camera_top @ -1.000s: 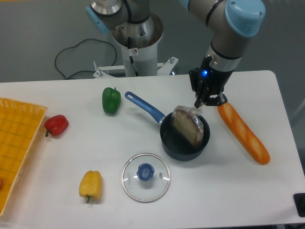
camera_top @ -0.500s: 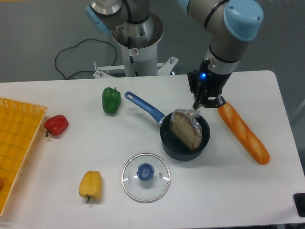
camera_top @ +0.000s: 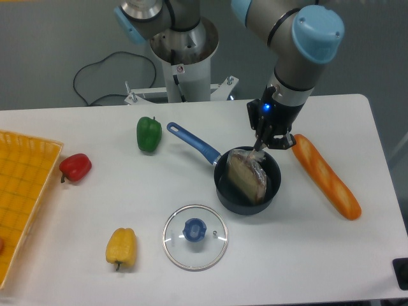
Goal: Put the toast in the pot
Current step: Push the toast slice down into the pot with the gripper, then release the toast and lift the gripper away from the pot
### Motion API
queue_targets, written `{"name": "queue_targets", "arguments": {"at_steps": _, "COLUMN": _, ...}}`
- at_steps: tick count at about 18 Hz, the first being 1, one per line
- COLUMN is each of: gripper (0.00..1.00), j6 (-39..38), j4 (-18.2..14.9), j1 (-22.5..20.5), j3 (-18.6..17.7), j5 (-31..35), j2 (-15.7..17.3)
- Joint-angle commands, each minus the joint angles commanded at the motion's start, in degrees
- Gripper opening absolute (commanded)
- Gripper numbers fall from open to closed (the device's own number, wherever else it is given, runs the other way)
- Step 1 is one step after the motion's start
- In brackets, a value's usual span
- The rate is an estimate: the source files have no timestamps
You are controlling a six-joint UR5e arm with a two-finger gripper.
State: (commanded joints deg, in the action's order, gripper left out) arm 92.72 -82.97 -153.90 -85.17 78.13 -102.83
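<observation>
Gripper (camera_top: 261,147), fingertips obscured, pinches plastic wrap of the toast (camera_top: 246,176), which leans tilted inside the pot (camera_top: 247,181) at centre frame.

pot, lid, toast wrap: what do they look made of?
Pot: likely coated metal, matte dark; glossy blue handle, probably plastic.
Lid: clear glass by the see-through disc, blue knob.
Toast: bread look, in crinkly clear plastic film with glints.

readable text: none | small sticker on white robot base column (camera_top: 180,69): red mark, too small to read | other labels: none legible
</observation>
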Motion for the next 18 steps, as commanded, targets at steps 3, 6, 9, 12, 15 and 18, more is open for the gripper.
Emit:
{"name": "queue_targets", "arguments": {"at_steps": 3, "gripper": 0.0, "j6": 0.4, "j4": 0.2, "j1": 0.0, "j3": 0.0, "j5": 0.0, "j2": -0.2}}
{"name": "queue_targets", "arguments": {"at_steps": 6, "gripper": 0.0, "j6": 0.7, "j4": 0.4, "j1": 0.0, "j3": -0.3, "j5": 1.5, "j2": -0.5}}
{"name": "queue_targets", "arguments": {"at_steps": 9, "gripper": 0.0, "j6": 0.9, "j4": 1.6, "j1": 0.3, "j3": -0.4, "j5": 4.0, "j2": -0.7}}
{"name": "queue_targets", "arguments": {"at_steps": 12, "gripper": 0.1, "j6": 2.5, "j4": 1.7, "j1": 0.3, "j3": -1.1, "j5": 4.7, "j2": -0.9}}
{"name": "queue_targets", "arguments": {"at_steps": 15, "gripper": 1.0, "j6": 4.5, "j4": 2.4, "j1": 0.1, "j3": -1.6, "j5": 5.6, "j2": -1.1}}
{"name": "queue_targets", "arguments": {"at_steps": 18, "gripper": 1.0, "j6": 6.7, "j4": 4.6, "j1": -0.1, "j3": -2.5, "j5": 6.5, "j2": -1.0}}
